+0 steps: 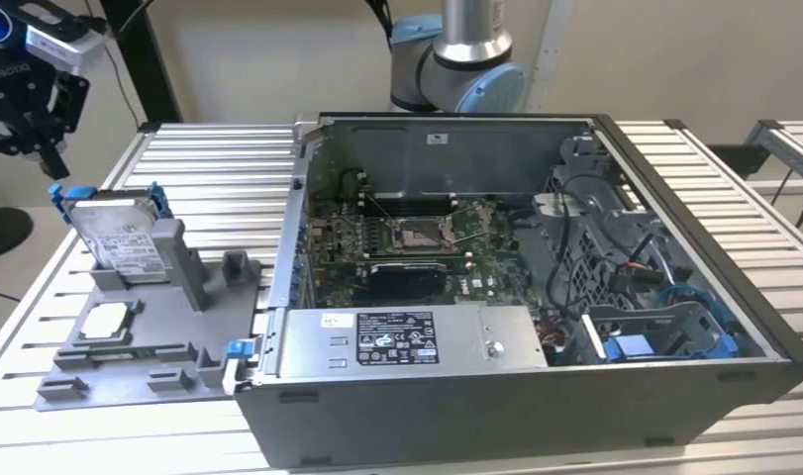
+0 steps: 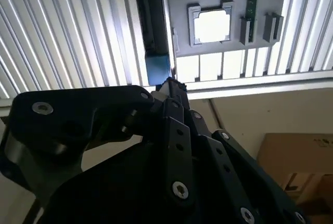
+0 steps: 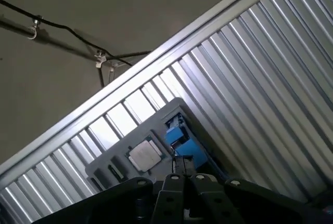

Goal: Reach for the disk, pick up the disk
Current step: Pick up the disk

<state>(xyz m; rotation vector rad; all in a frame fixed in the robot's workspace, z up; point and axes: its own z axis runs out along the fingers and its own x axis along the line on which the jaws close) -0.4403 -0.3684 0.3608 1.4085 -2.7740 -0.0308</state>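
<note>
The disk stands tilted on its edge in a grey holder at the exterior view's left, a silver drive with a white label and a blue bracket around it. My black gripper hangs just above the disk's upper far corner, a short gap away, fingers drawn together with nothing between them. In both wrist views the joined fingertips point down at the bracket's blue end.
A small white-topped chip lies in the holder in front of the disk. An open computer case holds a grey box with a black label. The arm's base stands behind on the ribbed table.
</note>
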